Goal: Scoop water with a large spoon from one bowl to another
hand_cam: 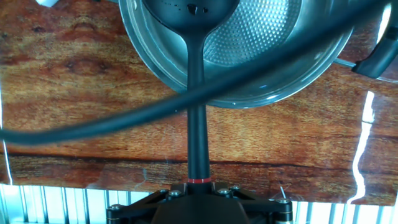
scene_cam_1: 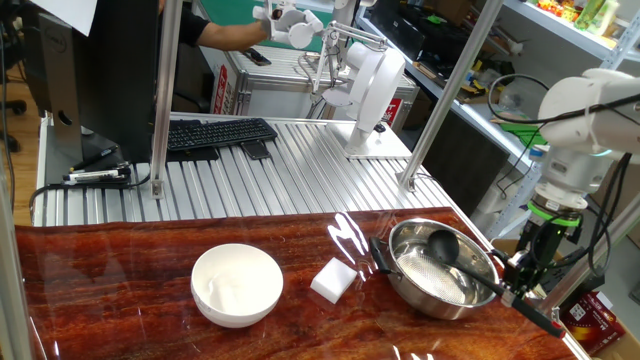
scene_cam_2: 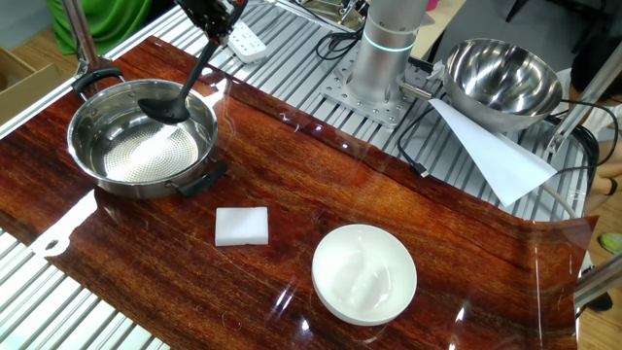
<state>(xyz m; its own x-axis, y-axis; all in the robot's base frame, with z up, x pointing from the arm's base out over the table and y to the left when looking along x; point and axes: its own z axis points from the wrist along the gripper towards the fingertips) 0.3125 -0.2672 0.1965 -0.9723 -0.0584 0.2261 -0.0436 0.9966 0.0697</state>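
Observation:
The black large spoon (scene_cam_1: 447, 250) has its cup down inside the shiny steel bowl (scene_cam_1: 405, 285) at the table's right end; in the other fixed view the spoon (scene_cam_2: 185, 89) leans into that bowl (scene_cam_2: 102, 165). My gripper (scene_cam_1: 520, 280) is shut on the spoon's handle end, by the red mark (hand_cam: 199, 181). In the hand view the spoon (hand_cam: 198, 93) runs straight from my gripper (hand_cam: 199, 198) into the steel bowl (hand_cam: 273, 81). The white bowl (scene_cam_1: 237, 284), also seen as the white bowl (scene_cam_2: 364, 273), stands apart from the steel one. Water shows only as a faint sheen.
A white rectangular block (scene_cam_1: 334, 279) lies between the two bowls. A second steel bowl (scene_cam_2: 501, 83) and white paper (scene_cam_2: 491, 156) sit off the wooden top. A keyboard (scene_cam_1: 215, 133) lies on the ribbed metal. A black cable (hand_cam: 186, 99) crosses the hand view.

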